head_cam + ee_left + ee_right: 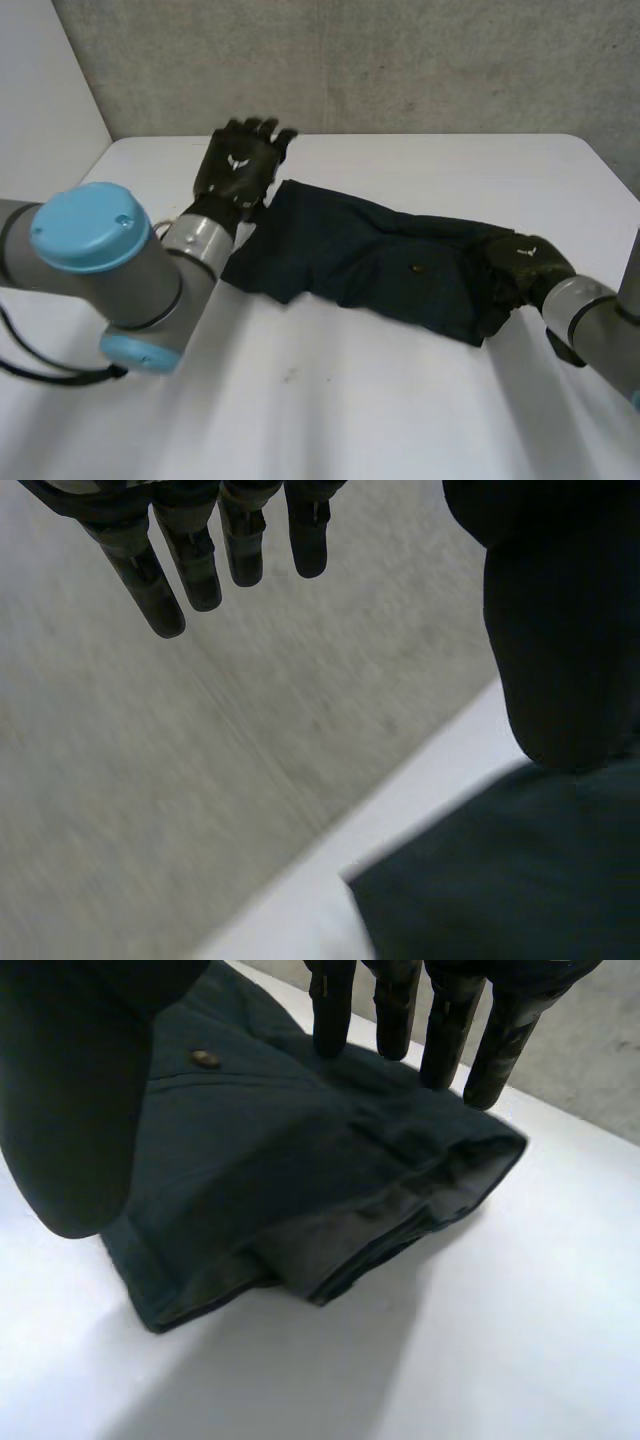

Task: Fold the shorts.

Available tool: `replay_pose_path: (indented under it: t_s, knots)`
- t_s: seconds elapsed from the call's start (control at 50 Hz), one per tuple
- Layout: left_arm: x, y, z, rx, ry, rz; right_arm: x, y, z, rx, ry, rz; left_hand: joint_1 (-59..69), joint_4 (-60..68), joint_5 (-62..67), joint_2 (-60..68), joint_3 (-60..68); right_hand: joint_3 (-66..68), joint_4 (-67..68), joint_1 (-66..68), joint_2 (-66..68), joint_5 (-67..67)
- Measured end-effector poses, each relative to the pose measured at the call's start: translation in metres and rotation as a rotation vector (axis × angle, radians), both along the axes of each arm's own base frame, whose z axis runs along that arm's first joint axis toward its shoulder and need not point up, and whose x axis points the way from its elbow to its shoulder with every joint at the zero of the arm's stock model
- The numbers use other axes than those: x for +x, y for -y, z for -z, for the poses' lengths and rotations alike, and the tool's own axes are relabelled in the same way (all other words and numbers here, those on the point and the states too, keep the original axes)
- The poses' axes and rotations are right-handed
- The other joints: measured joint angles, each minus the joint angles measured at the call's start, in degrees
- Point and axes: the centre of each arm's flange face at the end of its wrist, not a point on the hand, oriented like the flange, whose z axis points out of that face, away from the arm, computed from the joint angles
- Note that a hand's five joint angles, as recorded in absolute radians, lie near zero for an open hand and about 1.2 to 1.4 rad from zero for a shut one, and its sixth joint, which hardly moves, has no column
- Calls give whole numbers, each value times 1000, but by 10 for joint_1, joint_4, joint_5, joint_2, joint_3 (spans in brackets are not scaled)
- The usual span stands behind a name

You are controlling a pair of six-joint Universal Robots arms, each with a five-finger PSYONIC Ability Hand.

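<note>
— Where are the shorts?
— The dark blue shorts (380, 260) lie on the white table (330, 400). They make a long strip from one hand to the other.
— What is the left hand doing?
— The left hand (238, 165) is up in the air over the left end of the shorts. Its fingers (190, 565) are straight and a little apart, and they hold nothing.
— Why is it up there?
— I think it is off the cloth so the cloth can lie flat. From there it can come down on that end for the next fold.
— And the right hand?
— The right hand (525, 262) is at the other end. Its fingers (445, 1030) are straight too, with the tips just above the cloth. The thumb (80, 1110) is out to the side, above the cloth. It does not pinch anything.
— Why there?
— That end is thick, with layers and a grey inside showing. A small button (205, 1058) sits on top near it. I think the hand is there to get ready to lift the stack.
— What is left to do?
— The strip is long. My guess is that one end has to go over the other to make it short
</note>
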Motion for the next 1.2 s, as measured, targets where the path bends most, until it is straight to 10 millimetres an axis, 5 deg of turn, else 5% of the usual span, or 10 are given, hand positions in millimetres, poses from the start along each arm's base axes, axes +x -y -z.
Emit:
replay_pose_path:
  t_s: [0.18,0.26,0.36,0.54,0.66,0.76,0.88,0.98,1.1,1.2]
  knots:
    - [23,-28,18,260,0,-11,4,11,36,-12,21,25,0,0,0,0,0,79,66,58,72,63]
    - [28,-33,21,278,2,-20,2,19,45,-22,9,39,0,0,0,0,0,495,480,358,497,451]
    - [31,-33,20,269,-1,-26,1,20,43,-23,9,35,0,0,0,0,0,553,547,380,543,507]
    - [36,-38,5,234,-17,-29,-23,17,23,-39,-108,12,0,0,0,0,0,553,549,380,543,507]
    - [47,-46,-10,204,-36,-43,-74,22,-8,-77,-419,-3,0,0,0,0,0,555,549,406,543,523]
    - [54,-49,-14,197,-43,-55,-86,28,-24,-105,-567,-41,0,0,0,0,0,559,549,422,546,524]
    - [57,-50,-14,197,-45,-62,-50,35,-57,-265,-625,-158,0,0,0,0,0,559,549,433,548,524]
    - [56,-48,-17,180,-54,-61,16,21,-72,-410,-575,-344,0,0,0,0,0,563,549,434,548,524]
    - [51,-43,-30,131,-81,-54,104,-32,-53,-484,-449,-712,0,0,0,0,0,568,549,434,548,525]
    - [43,-39,-48,73,-111,-38,135,-65,-21,-427,-363,-930,0,0,0,0,0,384,367,280,369,358]
